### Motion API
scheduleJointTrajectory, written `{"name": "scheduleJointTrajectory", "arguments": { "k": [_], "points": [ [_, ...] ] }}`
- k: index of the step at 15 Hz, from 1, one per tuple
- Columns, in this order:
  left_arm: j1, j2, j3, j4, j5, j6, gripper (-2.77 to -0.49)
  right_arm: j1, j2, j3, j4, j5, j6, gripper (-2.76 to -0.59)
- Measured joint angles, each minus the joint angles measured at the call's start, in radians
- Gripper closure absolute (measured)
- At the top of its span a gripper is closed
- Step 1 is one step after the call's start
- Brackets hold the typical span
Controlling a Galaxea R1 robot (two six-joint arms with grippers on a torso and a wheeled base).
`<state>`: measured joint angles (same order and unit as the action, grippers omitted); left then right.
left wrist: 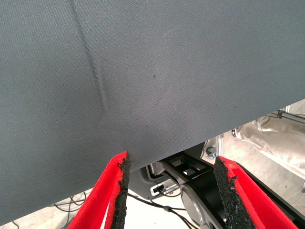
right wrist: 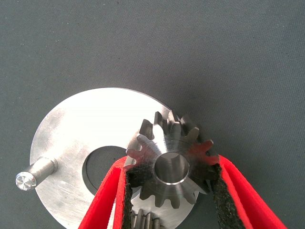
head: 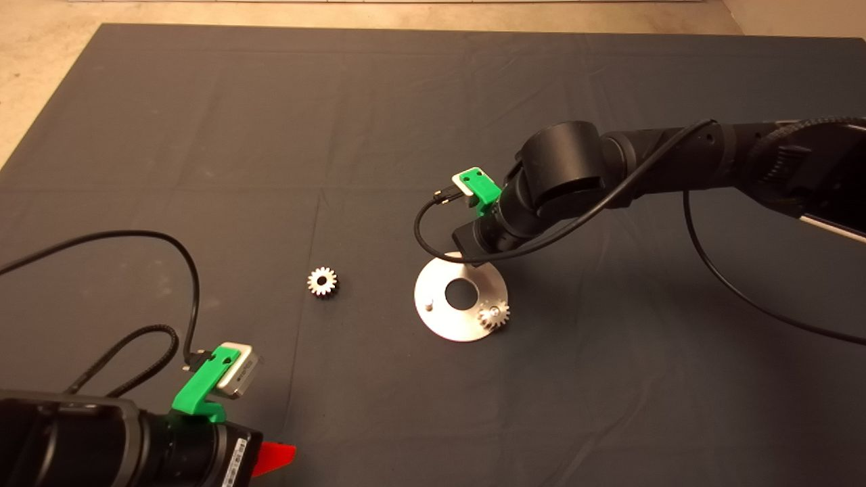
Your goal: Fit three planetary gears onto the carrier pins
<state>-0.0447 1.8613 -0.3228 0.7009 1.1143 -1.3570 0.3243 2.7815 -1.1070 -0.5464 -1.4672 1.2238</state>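
Observation:
The silver disc (head: pixel 440 323) lies at mid-mat. One planetary gear (head: pixel 494 314) sits on its near-right carrier pin, and a bare pin (head: pixel 429 306) stands at its left. A second gear (head: pixel 322 281) lies loose on the mat left of the disc. My right gripper (right wrist: pixel 171 164) is shut on a third gear (right wrist: pixel 167 143) and holds it just above the disc (right wrist: pixel 86 124), across its central hole from the bare pin (right wrist: pixel 35 174). The seated gear (right wrist: pixel 145 222) peeks out between the fingers. The third pin is hidden. My left gripper (left wrist: pixel 171 183) is open, parked at the mat's near-left edge (head: pixel 274 456).
The right arm's wrist (head: pixel 514 210) covers the disc's far edge in the head view. Cables loop over the mat at left (head: pixel 193 284) and right (head: pixel 731 284). Past the mat's edge the left wrist view shows floor, a black frame and a person's leg (left wrist: pixel 271 140).

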Motion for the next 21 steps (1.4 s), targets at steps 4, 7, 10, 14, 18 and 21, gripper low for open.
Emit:
{"name": "scheduleJointTrajectory", "arguments": {
  "k": [4, 7, 10, 14, 18, 21],
  "points": [
    [0.000, 0.000, 0.000, 0.000, -0.001, 0.000, -1.18, 0.000, 0.006, 0.000, 0.000, 0.001, 0.000, -0.94],
    [0.000, 0.000, 0.000, 0.000, -0.001, 0.000, -1.18, 0.000, 0.006, 0.000, 0.000, 0.001, 0.000, -0.95],
    [0.000, 0.000, 0.000, 0.000, -0.001, 0.000, -1.18, 0.000, 0.006, 0.000, 0.000, 0.001, 0.000, -0.93],
    [0.000, 0.000, 0.000, 0.000, -0.001, 0.000, -1.18, -0.003, 0.006, -0.004, 0.000, 0.002, 0.000, -0.93],
    [0.000, 0.000, 0.000, 0.000, -0.013, 0.000, -1.18, -0.014, 0.006, -0.010, 0.001, 0.005, -0.006, -0.94],
    [0.000, 0.000, 0.000, 0.000, -0.015, 0.000, -1.18, -0.011, 0.014, -0.020, 0.001, 0.005, -0.008, -0.93]
  ]
}}
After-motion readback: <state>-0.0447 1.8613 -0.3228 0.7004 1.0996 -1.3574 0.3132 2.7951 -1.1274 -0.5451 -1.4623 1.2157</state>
